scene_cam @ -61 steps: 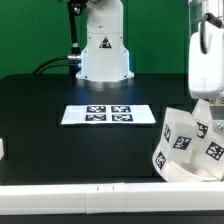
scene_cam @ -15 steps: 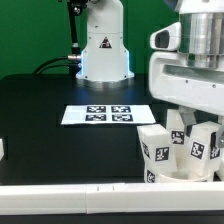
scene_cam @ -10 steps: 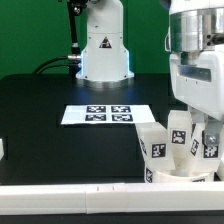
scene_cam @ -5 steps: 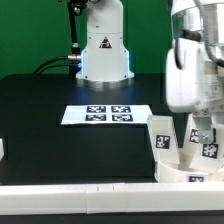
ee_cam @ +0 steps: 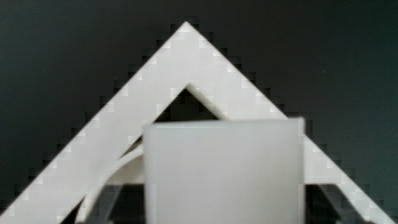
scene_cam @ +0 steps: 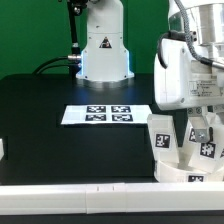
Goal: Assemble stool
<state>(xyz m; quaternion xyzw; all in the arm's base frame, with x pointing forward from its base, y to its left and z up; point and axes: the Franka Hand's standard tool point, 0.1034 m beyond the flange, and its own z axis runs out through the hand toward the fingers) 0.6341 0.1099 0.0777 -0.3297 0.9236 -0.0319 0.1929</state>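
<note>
Now the gripper (scene_cam: 205, 122), fingers closed on a white stool leg, has dropped lower over the stool (scene_cam: 183, 150) at 4 o'clock of the table (scene_cam: 60, 130), suggesting leg fitting continues.

I see a black table (scene_cam: 40, 120), green wall (scene_cam: 30, 30) behind, white rail (scene_cam: 70, 187) along its front edge, even light

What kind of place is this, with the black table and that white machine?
Most likely a robotics lab test bench: a white robot arm is bolted to a black table, a marker board of printed tags lies flat, and tagged white stool legs stand below the arm's end.
</note>
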